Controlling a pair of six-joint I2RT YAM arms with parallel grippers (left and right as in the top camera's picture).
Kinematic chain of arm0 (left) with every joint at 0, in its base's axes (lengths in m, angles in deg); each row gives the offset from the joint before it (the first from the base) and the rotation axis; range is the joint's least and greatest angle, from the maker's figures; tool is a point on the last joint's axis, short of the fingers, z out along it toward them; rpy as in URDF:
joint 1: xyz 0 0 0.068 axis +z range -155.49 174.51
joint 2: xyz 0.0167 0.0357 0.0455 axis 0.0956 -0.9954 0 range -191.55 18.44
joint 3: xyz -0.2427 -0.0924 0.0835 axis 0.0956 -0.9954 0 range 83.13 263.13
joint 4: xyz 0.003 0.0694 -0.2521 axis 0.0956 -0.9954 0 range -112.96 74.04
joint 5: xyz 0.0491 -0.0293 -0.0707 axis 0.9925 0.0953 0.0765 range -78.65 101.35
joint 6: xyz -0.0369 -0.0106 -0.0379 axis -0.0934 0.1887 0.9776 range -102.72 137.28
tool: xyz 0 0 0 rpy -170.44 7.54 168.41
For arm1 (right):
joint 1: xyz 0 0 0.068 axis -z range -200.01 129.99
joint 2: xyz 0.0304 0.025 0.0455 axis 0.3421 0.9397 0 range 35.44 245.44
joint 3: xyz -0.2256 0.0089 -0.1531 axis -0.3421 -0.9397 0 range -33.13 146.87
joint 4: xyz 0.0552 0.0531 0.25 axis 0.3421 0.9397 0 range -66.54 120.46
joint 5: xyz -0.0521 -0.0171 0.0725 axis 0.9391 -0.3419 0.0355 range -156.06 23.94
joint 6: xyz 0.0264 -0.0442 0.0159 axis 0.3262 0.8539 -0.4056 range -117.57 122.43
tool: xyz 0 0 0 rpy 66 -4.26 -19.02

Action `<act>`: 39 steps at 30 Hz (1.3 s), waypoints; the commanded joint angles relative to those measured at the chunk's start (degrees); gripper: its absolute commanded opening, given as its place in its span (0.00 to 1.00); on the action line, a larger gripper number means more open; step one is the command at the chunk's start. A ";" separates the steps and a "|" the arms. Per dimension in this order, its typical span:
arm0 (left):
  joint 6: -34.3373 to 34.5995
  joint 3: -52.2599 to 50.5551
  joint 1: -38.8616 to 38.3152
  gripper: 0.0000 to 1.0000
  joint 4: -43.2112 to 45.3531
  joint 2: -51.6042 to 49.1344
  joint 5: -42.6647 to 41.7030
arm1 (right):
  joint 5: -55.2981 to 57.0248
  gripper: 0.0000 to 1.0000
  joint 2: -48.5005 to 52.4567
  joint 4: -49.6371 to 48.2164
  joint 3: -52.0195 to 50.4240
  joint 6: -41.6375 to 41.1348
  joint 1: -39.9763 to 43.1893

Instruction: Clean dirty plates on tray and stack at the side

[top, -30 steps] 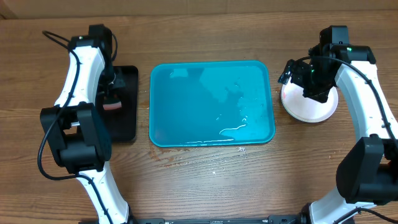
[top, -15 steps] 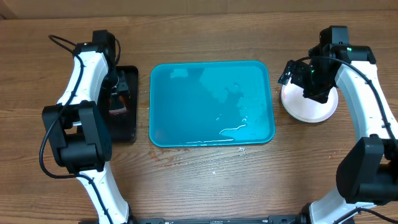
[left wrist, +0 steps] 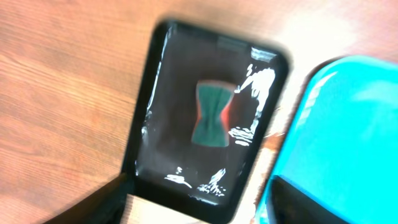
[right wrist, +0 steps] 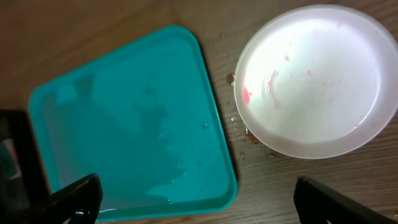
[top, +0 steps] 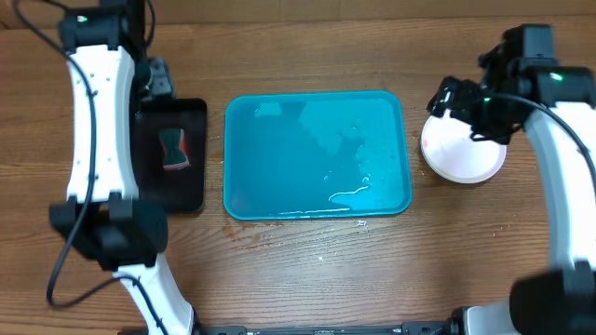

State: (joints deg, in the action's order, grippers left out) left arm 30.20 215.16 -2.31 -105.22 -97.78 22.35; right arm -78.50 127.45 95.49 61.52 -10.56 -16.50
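Observation:
The turquoise tray [top: 317, 154] lies mid-table, wet, with no plates on it; it also shows in the right wrist view as the tray [right wrist: 130, 118]. A white plate [top: 463, 154] rests on the wood just right of it, and whether others lie beneath it I cannot tell. Faint red smears mark the plate [right wrist: 314, 81]. My right gripper [right wrist: 205, 205] hangs open high above the tray's right edge and the plate's near side, holding nothing. My left gripper [left wrist: 199, 214] is open and empty above the black tray.
A small black tray [top: 172, 154] left of the turquoise one holds a green and red sponge [left wrist: 212, 114], lying loose amid water streaks. Droplets dot the wood between the turquoise tray and the plate. Bare wooden table surrounds everything.
My left gripper has opened, let the sponge go onto the black tray and lifted away. The right arm has risen a little over the plate.

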 commanded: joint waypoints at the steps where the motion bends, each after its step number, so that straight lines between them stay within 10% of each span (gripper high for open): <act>1: 0.35 3.54 -1.97 1.00 -0.61 7.10 -0.55 | 0.37 1.00 -6.43 1.18 2.23 1.31 -0.07; 29: 0.35 3.43 -3.21 1.00 -0.70 11.32 -0.52 | -3.45 1.00 -34.73 15.76 2.05 1.31 -0.07; 39: 0.35 3.43 -3.21 1.00 -0.72 11.32 -0.52 | -3.06 1.00 -45.48 -14.40 -21.46 8.98 -0.31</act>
State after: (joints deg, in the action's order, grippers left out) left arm 30.60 218.50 -5.52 -106.00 -86.11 22.31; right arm -81.72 87.52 86.20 48.52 -4.20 -16.67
